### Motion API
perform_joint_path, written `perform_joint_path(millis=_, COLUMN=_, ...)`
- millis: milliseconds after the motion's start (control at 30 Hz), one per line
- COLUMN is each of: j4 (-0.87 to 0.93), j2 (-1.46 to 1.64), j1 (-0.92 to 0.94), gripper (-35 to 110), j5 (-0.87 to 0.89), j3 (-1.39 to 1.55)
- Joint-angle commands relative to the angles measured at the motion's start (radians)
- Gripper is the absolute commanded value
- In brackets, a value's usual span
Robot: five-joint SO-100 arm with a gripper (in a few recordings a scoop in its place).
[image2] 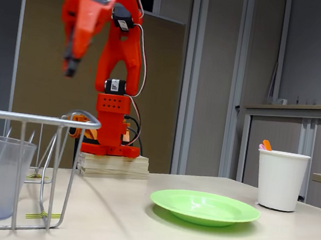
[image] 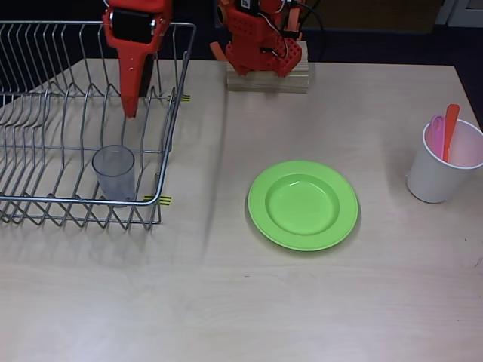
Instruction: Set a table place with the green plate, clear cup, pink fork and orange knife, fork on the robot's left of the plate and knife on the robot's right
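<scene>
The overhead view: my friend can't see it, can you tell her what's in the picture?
A red-orange robot gripper hangs over a wire dish rack holding a clear cup at the left of a pale wooden table. A green plate sits mid-table. At the right, a white cup holds a pink fork and an orange knife.

The green plate (image: 303,204) sits on the counter (image: 241,302). The clear cup (image: 114,172) stands in a wire rack (image: 45,113). The red fingers (image: 130,102) point down above the rack. A white cup (image: 438,177) holds the pink fork (image: 436,134) and orange knife (image: 450,128).
</scene>
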Motion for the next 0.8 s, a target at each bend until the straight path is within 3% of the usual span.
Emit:
perform_joint_path(millis=0, j4=-0.026, j2=-0.041, j1=0.081, gripper=28, j5=-0.043, j3=-0.034)
perform_joint_path(millis=267, j4=-0.061, j2=-0.342, j1=0.179, gripper=55, j5=-0.028, j3=-0.192)
perform_joint_path(millis=767, j4=-0.072, j2=-0.511, j1=0.124, gripper=56, j5=0.011, j3=-0.238)
